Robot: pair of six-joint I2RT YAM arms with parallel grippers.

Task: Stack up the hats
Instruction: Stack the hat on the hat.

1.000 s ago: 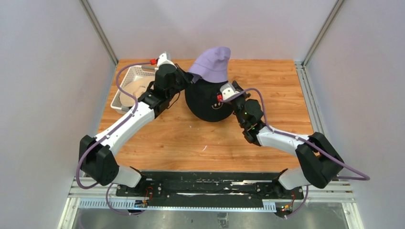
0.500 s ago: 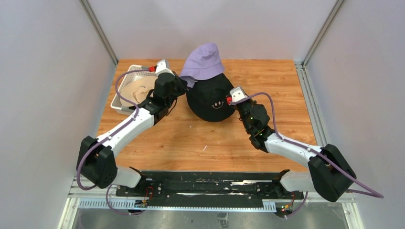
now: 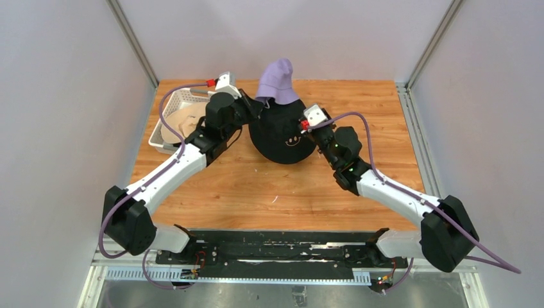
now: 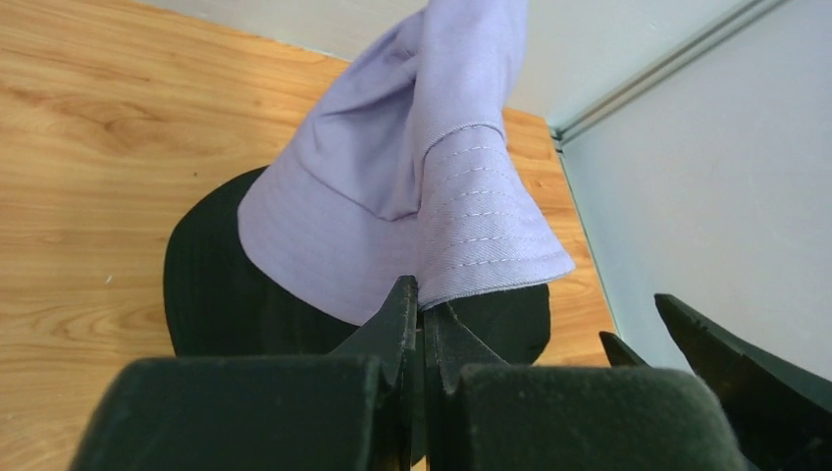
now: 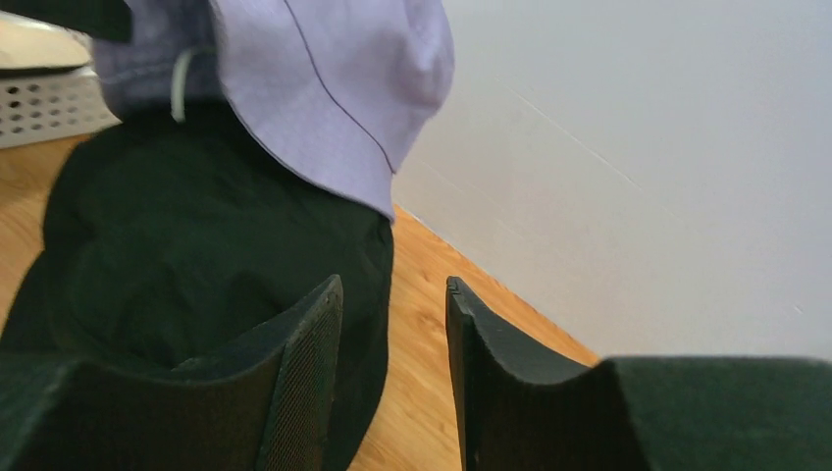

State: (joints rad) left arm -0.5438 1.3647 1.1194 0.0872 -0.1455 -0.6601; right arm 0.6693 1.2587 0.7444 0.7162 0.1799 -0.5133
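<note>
The left tool [image 4: 420,299] is closed on the brim edge of the lavender hat [image 4: 432,186]. Its jaws meet with only fabric between them. From this pinch the hat rises folded and narrow, and its crown is bunched into a peak.

The right tool [image 5: 392,294] stands part open with nothing between its jaws. It sits just beside the right flank of the black hat [image 3: 282,138]. The free lavender brim hangs above and beyond its fingertips. We see no contact between the right tool and either hat.

In the top view the lavender hat lies against the far upper side of the black hat. It is not drawn down over it. The black hat forms a full dome at the middle of the bench [image 3: 256,186], with its small face mark turned toward the arm bases. We cannot tell what lies beneath it. A white basket [image 3: 168,110] sits at the far left of the bench with a beige hat [image 3: 183,122] inside.

We judge the step in hand to be seating the lavender hat onto the black one, with one side gripped and the other side loose.

For the next move we advise the following:
1. Bring the right tool up to the free brim and close on it.
2. Spread the two tools apart to open the hat.
3. Lower both tools evenly so that the brim clears the dome on all sides.
</note>
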